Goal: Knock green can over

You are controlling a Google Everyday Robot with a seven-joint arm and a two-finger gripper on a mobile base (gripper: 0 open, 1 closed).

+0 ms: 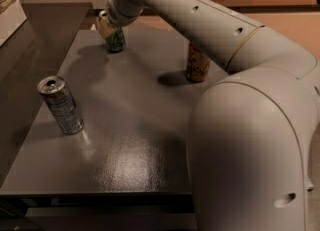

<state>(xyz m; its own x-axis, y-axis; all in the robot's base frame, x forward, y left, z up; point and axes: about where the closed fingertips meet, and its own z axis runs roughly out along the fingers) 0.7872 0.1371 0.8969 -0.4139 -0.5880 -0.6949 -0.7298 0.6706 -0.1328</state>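
Observation:
The green can (116, 40) stands upright at the far left of the dark table (135, 125), with pale script on its body. My gripper (106, 25) is at the end of the long white arm and sits right at the can's top, covering its upper part. The arm reaches across the table from the lower right.
A silver and blue can (61, 104) stands upright near the table's left edge. An orange-brown can (197, 65) stands at the far right, partly behind my arm. A darker counter (30, 40) lies to the left, with a pale object (7, 10) at its corner.

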